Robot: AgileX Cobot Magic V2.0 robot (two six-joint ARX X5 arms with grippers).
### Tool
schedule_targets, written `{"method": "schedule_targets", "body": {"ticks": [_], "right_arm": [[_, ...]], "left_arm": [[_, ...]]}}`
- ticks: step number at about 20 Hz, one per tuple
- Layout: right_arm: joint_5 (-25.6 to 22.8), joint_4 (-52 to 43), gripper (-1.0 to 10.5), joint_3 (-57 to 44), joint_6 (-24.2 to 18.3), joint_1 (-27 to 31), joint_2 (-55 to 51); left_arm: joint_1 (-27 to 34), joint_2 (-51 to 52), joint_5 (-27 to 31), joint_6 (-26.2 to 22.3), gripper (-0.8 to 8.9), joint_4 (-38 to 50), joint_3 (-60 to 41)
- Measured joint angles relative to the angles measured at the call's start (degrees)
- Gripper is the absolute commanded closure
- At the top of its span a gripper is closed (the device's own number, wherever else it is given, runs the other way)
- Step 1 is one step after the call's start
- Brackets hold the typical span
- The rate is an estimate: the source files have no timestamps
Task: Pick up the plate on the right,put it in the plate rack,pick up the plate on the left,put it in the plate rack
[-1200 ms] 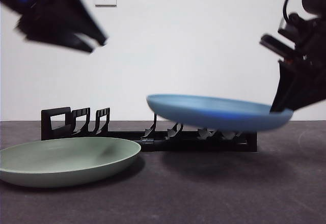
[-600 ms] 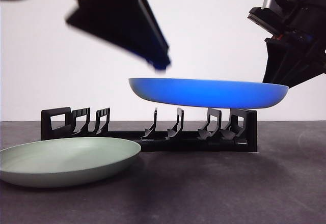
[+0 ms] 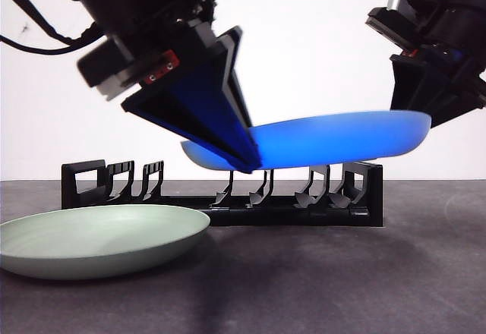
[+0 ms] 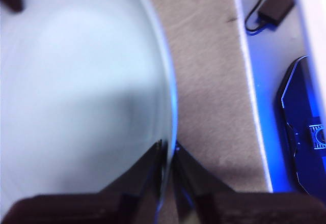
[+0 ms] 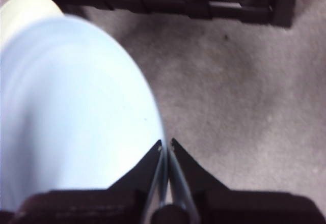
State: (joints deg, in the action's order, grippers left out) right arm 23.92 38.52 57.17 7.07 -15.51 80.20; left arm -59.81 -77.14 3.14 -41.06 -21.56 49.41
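Since half a second ago the left gripper (image 3: 244, 163) has come down from above the blue plate (image 3: 334, 138) to its near-left rim, and the plate itself has gone from level to tilted, its left side lower and its right side higher. A second ago that gripper was high at the upper left, well clear, and the plate hung lower in front of the plate rack (image 3: 220, 197).

Finding: the plate is now held from both ends, in the air above the rack and not touching it. Judged from this, the step in hand is a handover, the left gripper taking the plate from the right gripper, which is about to let go. The first placement is not yet done.

Left gripper: arm enters from the upper left, steeply inclined, tips pointing down and to the right. In the left wrist view its jaws are pinched on the plate's rim (image 4: 170, 132), with only the thin edge between them.

Right gripper (image 3: 414, 118): arm enters from the upper right, tips pointing down and to the left at the plate's raised edge. In the right wrist view its jaws are likewise closed on the rim (image 5: 164, 155).

Green plate (image 3: 99, 239): lies flat on the table (image 3: 342, 273) at the left, in front of the rack's left end, untouched.

Risk, as a judgement: both grips are on thin rim only, so slippage during the handover is possible.
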Motion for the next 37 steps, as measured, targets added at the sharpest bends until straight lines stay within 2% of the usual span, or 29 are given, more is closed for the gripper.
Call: {"method": "schedule_targets", "body": {"ticks": [2, 5, 7, 10, 12, 15, 18, 22, 24, 27, 32, 37], "right_arm": [[0.11, -0.55, 7.3, 1.29, -0.02, -0.02, 0.00], [-0.55, -2.21, 7.2, 2.45, -0.02, 0.48, -1.11], [-2.49, -6.60, 7.3, 2.45, 0.02, 0.66, -3.80], [-8.61, -14.16, 7.3, 2.91, 0.46, 0.76, -9.29], [-13.07, -17.46, 7.3, 3.15, 0.61, 0.76, -12.22], [-17.27, -18.47, 7.3, 3.17, 0.63, 0.83, -14.40], [-18.14, -18.45, 7.3, 3.17, 0.63, 0.85, -14.73], [-18.12, -18.40, 7.3, 3.17, 0.63, 0.85, -14.71], [-18.12, -18.40, 7.3, 3.17, 0.63, 0.85, -14.71], [-18.12, -18.43, 7.3, 3.17, 0.63, 0.85, -14.71], [-18.14, -18.43, 7.3, 3.17, 0.63, 0.85, -14.71], [-18.12, -18.43, 7.3, 3.17, 0.74, 0.85, -14.71]], "left_arm": [[-0.02, 0.00, -0.48, -0.26, 8.22, 0.76, 0.00], [0.28, 0.00, 0.79, 1.14, 8.22, 0.66, 0.00], [0.55, 0.00, -0.76, 3.61, 8.22, 2.10, 0.00], [1.14, 0.02, -6.29, 13.11, 8.22, 10.34, 0.00], [2.56, 0.02, -6.69, 20.52, 8.22, 15.67, 0.20], [7.78, 0.39, -6.73, 29.46, 8.22, 19.26, 2.75], [15.87, 2.43, -8.20, 34.56, 8.22, 19.56, 5.38], [29.57, 3.58, -17.84, 37.90, 8.22, 20.28, 8.59], [36.44, 3.45, -24.83, 40.41, 8.22, 20.39, 8.79], [43.45, 1.40, -33.86, 44.57, 8.22, 23.32, 8.79], [47.30, -4.37, -38.60, 46.75, 8.23, 24.85, 8.79], [48.85, -8.70, -38.71, 47.12, 8.23, 24.41, 8.79]]}}
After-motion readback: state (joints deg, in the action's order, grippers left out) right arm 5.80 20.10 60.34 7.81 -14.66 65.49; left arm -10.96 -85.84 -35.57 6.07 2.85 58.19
